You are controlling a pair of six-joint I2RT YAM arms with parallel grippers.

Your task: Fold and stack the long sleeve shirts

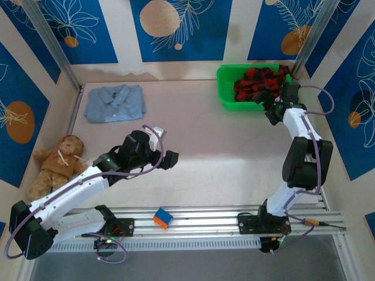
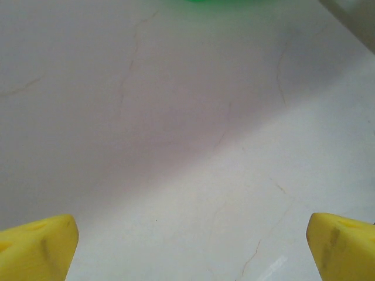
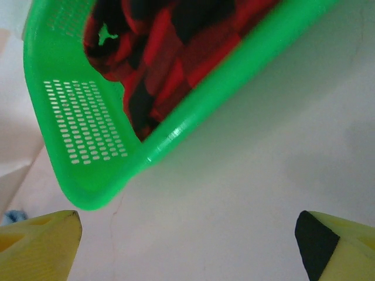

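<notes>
Fingers [image 2: 35,246] of the left gripper [image 1: 169,159] are standing wide apart, gripping nothing, over the bare table [image 1: 211,140]. Only their yellow tips are showing, cut off at the bottom corners of the wrist view.

Up-left of them, the light blue shirt [image 1: 114,102] is lying flat and folded near the table's far left corner, well apart from both grippers.

Moving right: the red-and-black flannel shirt [image 1: 258,85] is lying bunched inside the green basket [image 1: 225,88]; its folds are hiding any lettering.

The right gripper [image 1: 270,112] is hanging just beside the basket's near edge, fingers [image 3: 38,243] spread wide and empty. In its blurred wrist view the basket wall is covering part of the flannel; a blue sliver at the left edge is possibly the blue shirt.
</notes>
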